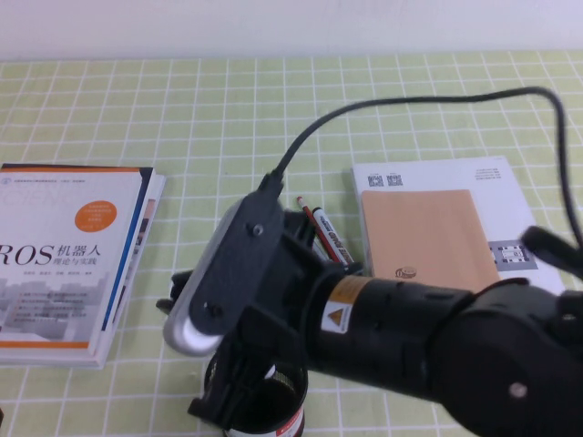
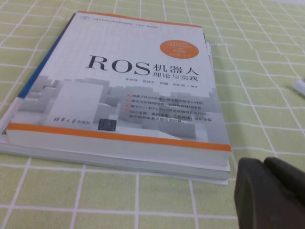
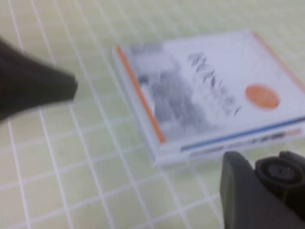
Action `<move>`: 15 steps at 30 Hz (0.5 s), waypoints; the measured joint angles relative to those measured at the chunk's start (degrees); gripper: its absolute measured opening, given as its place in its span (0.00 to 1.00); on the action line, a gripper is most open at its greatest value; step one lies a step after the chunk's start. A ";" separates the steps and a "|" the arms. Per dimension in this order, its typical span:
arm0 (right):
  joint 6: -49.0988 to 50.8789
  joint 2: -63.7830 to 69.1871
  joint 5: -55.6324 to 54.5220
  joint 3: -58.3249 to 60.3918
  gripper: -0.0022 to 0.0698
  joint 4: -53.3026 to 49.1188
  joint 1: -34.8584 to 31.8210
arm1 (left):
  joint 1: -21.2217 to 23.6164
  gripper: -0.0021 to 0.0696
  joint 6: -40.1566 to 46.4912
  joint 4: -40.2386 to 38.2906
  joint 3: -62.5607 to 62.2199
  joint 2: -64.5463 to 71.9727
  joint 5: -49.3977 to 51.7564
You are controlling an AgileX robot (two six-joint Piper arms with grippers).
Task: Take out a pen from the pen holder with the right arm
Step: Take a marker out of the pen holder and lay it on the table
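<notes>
The right gripper is at the pen holder, bottom centre. The left gripper is near the book. Neither's state shows.

Two stacked books, one brown notebook, one white booklet, two pens, one pen holder

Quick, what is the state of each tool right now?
Left tool, near the book: cannot be told.
Right tool, over the pen holder: cannot be told.
</notes>
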 joint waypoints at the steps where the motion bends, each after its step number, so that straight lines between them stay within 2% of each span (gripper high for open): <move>1: 0.00 -0.92 0.00 0.00 0.16 0.00 0.00 | 0.00 0.02 0.00 0.00 0.00 0.00 0.00; 5: 0.00 -3.44 -2.38 -0.36 0.16 0.00 -1.53 | 0.00 0.02 0.00 0.00 0.00 0.00 0.00; 10: 0.59 -3.39 -2.52 -4.11 0.16 0.00 -7.66 | 0.00 0.02 0.00 0.00 0.00 0.00 0.00; 15: 9.48 0.86 3.50 -10.97 0.16 -3.75 -14.20 | 0.00 0.02 0.00 0.00 0.00 0.00 0.00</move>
